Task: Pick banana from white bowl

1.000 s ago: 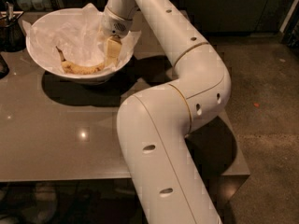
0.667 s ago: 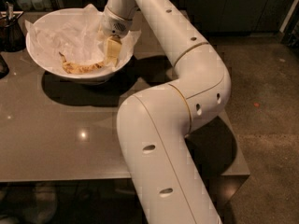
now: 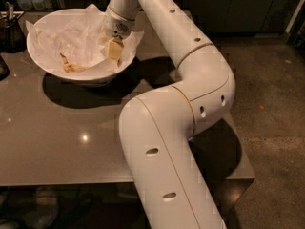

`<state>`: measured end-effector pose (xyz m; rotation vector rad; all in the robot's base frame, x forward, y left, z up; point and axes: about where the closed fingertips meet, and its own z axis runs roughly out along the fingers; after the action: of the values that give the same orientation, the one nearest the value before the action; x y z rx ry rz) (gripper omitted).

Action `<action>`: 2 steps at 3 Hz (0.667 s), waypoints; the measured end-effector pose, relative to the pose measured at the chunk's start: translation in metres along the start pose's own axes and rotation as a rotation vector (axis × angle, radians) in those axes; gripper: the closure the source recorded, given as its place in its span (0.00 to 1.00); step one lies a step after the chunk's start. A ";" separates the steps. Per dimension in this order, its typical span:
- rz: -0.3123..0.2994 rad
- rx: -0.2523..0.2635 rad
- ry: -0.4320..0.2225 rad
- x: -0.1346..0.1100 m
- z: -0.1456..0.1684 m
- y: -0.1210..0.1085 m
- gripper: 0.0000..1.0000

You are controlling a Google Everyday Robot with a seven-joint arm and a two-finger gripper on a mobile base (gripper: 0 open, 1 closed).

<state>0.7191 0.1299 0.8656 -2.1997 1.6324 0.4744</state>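
Observation:
The white bowl (image 3: 50, 71) stands at the back left of the grey table, lined with crumpled white paper (image 3: 78, 35) that sticks past its rim. The banana (image 3: 71, 67), small, yellow-brown and speckled, lies on the paper in the bowl's front left part; only a short curved piece shows. My gripper (image 3: 113, 49) reaches down into the right side of the bowl from above, at the banana's right end. My white arm crosses the right of the view.
A dark container with utensils (image 3: 10, 28) stands at the table's back left, next to the bowl. A dark object (image 3: 2, 68) sits at the left edge. The table's (image 3: 71, 147) front edge runs along the bottom, and bare floor (image 3: 271, 94) lies to the right.
The gripper has stayed in the bowl's right side. Less of the banana shows now; the paper hides its right part, toward the gripper.

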 end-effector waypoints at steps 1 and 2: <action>0.000 0.000 0.000 0.000 0.000 0.000 0.36; 0.000 0.000 0.000 0.000 0.000 0.000 0.37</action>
<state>0.7191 0.1299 0.8656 -2.1997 1.6324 0.4744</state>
